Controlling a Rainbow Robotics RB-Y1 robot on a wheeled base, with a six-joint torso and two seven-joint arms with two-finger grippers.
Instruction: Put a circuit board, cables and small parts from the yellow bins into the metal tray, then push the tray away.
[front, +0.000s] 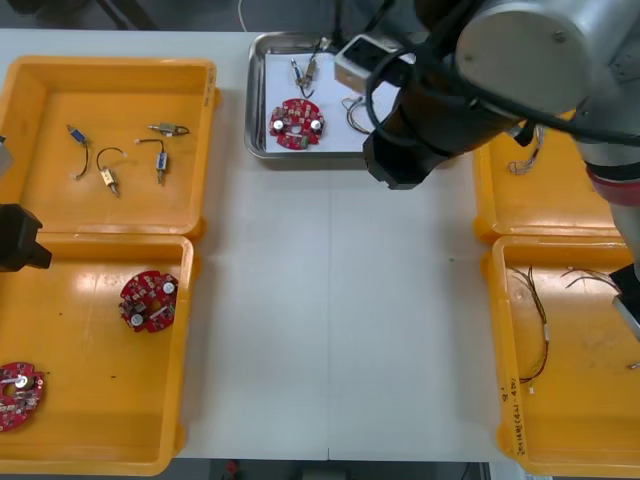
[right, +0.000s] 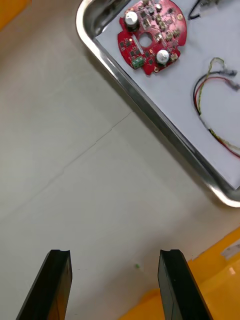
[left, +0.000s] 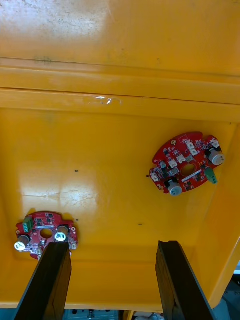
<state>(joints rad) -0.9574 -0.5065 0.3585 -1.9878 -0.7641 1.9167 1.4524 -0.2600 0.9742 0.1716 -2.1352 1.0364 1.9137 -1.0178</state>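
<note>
The metal tray (front: 257, 110) stands at the table's far middle, white inside. In it lie a round red circuit board (front: 297, 123), a red and yellow cable (right: 212, 95) and a small dark cable piece (front: 305, 70). My right arm (front: 440, 110) reaches over the tray's right half. My right gripper (right: 115, 285) is open with nothing between its fingers, hanging over bare table just outside the tray's rim (right: 150, 115). My left gripper (left: 112, 280) is open above the near left yellow bin (left: 120, 70), where two red boards (left: 187, 162) (left: 45, 237) lie.
The far left bin (front: 110, 80) holds short cables and small metal parts (front: 160, 160). The near right bin (front: 570, 420) holds thin cables (front: 535, 320). The far right bin (front: 530, 205) lies partly under my right arm. Open table stretches between the bins.
</note>
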